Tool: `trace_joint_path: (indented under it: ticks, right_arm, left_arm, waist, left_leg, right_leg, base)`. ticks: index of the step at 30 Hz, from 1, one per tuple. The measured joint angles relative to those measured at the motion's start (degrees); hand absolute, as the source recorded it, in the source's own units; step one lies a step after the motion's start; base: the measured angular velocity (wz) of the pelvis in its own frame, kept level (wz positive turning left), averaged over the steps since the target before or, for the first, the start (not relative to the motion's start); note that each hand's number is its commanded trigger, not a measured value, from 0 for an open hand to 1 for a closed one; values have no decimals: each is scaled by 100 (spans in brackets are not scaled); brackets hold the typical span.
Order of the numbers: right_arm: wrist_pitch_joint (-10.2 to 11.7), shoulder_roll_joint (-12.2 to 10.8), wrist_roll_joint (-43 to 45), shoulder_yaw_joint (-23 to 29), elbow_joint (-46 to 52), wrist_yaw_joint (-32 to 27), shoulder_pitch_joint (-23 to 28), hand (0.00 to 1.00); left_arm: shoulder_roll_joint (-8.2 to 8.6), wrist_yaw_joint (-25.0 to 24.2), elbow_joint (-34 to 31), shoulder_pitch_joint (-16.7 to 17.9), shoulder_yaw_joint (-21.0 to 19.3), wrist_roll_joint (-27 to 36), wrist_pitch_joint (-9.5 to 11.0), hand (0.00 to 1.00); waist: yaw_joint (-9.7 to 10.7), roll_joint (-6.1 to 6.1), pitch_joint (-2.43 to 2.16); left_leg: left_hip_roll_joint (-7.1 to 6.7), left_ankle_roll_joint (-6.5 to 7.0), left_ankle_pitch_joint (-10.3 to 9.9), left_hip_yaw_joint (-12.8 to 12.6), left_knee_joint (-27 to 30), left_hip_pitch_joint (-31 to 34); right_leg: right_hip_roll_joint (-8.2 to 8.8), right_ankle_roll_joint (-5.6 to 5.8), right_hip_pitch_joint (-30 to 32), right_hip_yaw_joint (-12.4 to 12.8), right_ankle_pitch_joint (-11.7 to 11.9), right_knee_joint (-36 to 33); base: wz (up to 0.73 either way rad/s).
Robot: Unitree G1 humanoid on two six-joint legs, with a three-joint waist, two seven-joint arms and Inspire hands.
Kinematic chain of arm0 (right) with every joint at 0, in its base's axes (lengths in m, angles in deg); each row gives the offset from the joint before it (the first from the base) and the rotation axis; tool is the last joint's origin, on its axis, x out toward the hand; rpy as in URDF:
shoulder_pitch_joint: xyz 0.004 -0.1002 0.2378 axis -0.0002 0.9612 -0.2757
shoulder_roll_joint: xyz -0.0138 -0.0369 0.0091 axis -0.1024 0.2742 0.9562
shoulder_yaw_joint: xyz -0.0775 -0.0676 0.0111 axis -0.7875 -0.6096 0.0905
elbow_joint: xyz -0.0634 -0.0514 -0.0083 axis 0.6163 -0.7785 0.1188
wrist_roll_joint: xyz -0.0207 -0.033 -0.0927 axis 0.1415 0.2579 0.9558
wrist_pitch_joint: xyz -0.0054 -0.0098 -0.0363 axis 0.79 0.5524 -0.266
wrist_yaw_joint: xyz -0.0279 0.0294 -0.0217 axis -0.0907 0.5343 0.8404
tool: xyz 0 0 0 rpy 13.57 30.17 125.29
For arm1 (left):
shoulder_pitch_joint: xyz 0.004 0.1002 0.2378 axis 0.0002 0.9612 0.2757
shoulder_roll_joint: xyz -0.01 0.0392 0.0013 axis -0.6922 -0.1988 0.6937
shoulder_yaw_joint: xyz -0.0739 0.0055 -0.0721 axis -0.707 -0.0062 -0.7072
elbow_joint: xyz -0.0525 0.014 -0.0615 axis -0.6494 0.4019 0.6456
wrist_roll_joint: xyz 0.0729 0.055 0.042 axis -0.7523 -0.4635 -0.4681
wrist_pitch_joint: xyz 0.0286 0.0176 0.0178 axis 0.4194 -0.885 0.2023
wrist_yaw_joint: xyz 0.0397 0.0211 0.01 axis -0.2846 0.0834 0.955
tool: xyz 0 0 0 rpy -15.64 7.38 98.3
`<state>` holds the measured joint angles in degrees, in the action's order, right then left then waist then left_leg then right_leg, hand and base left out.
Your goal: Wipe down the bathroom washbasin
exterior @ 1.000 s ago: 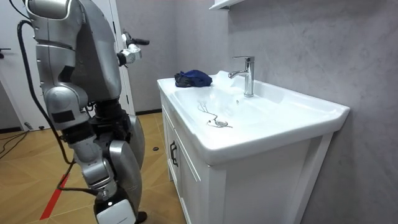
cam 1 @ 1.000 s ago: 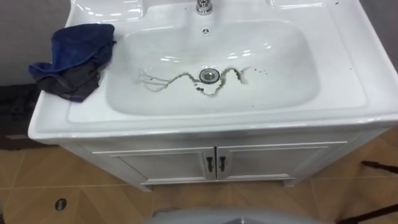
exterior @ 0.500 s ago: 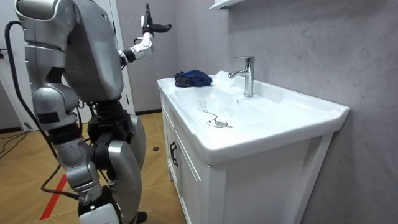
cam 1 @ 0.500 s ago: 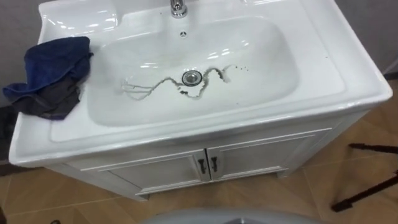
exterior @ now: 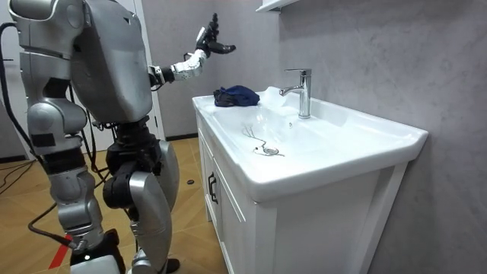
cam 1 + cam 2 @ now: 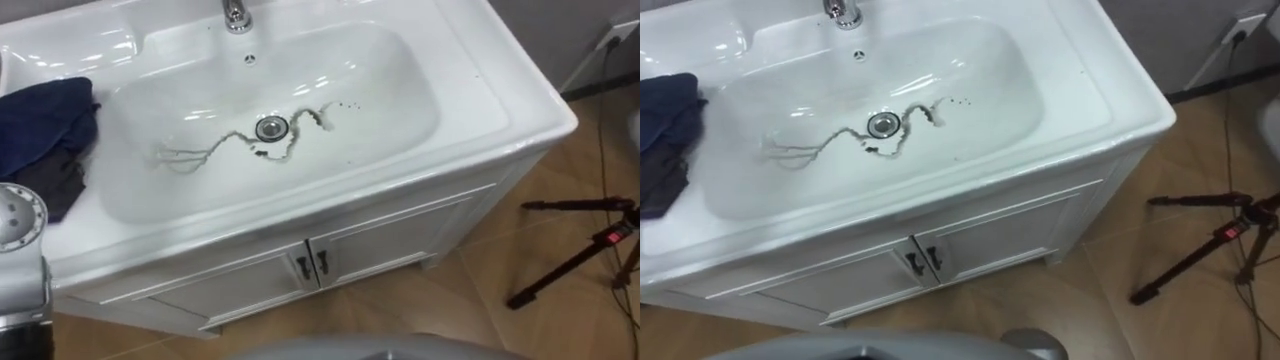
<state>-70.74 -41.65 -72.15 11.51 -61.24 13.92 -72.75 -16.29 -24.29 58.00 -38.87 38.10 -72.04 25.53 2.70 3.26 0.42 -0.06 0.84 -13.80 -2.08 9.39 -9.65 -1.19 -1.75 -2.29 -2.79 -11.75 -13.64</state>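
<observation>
The step in hand, as I judge it, is fetching the cloth: the basin is not yet wiped, and a dark wavy stain runs across its floor on both sides of the drain. The blue cloth lies bunched on the basin's left rim, apart from the stain and untouched. In the room view the robot stands in front of the cabinet with its left arm stretched out high; the left hand is wide, its fingers straight and spread, holding nothing, up in the air near the cloth's end of the basin.

To do this well, the hand should come down over the middle of the heap and close on a thick fold, so that the cloth comes up in one piece. It should then sweep the whole line of the stain, passing round the drain and staying clear of the tap.

Against a second ago, the left hand has gone from close by the chest to raised and reaching forward, and the robot's legs have shifted. The eye view has swung too, which is the camera's own move. Cloth and stain lie as they did
</observation>
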Motion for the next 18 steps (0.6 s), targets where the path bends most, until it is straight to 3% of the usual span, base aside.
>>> trace_joint_path:
  ticks: [8, 13, 18]
  right_arm:
    - [-5, 1, 9, -95, -11, 7, -9, 0]
    - [-25, 13, 16, -94, -27, 54, -27, 0]
    - [-124, -3, 70, -92, -126, 124, -132, 0]
  left_arm:
    - [11, -236, 564, -20, 484, -45, -104, 0]
    - [12, -283, 1475, -114, 754, -288, -111, 0]
    - [19, -320, 2106, -146, 800, -407, -222, 0]
  waist:
    - [114, 28, 8]
    - [241, 79, 48]
    - [337, 106, 34]
  left_leg:
    - [44, 0, 0, -108, -3, -23]
    - [58, 0, 0, -101, -4, -41]
    - [58, -1, -1, -102, -13, 2]
  right_leg:
    - [-67, -30, 26, 127, 41, -2]
    - [-93, -39, 27, 194, 60, -17]
    - [-115, -41, 140, 267, 68, -113]
  base:
    - [-8]
    - [-3]
    - [-5]
